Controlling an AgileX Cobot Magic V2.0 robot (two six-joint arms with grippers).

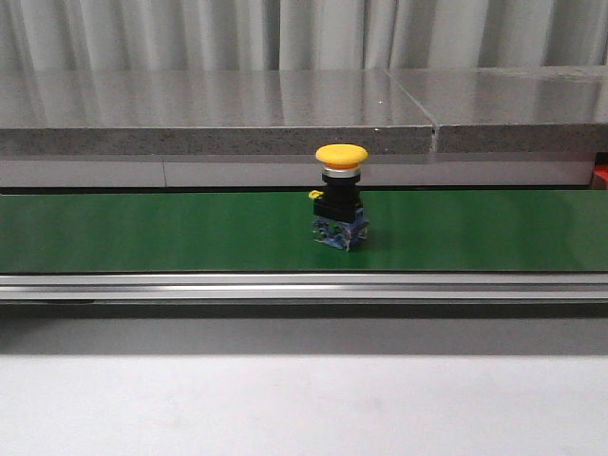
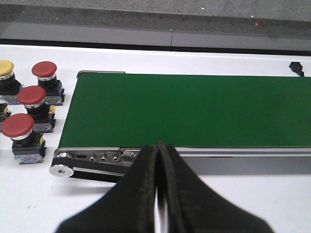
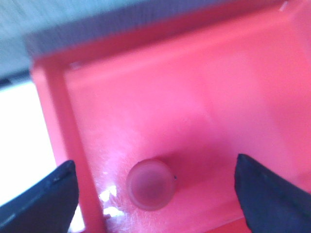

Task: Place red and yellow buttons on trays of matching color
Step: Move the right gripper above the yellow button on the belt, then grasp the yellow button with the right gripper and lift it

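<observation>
Centrally, yellow button [image 1: 341, 197] upright on green belt [image 1: 142, 231], grey wall behind

A grey speckled stone ledge [image 1: 218, 114] runs behind the green belt [image 1: 142, 233], a seam splitting it right of centre. Pale pleated curtains [image 1: 190, 33] hang above the ledge. The white tabletop [image 1: 285, 408] lies before the belt.

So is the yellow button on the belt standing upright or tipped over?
Upright: the yellow button stands on its base on the green belt, cap on top.
</observation>
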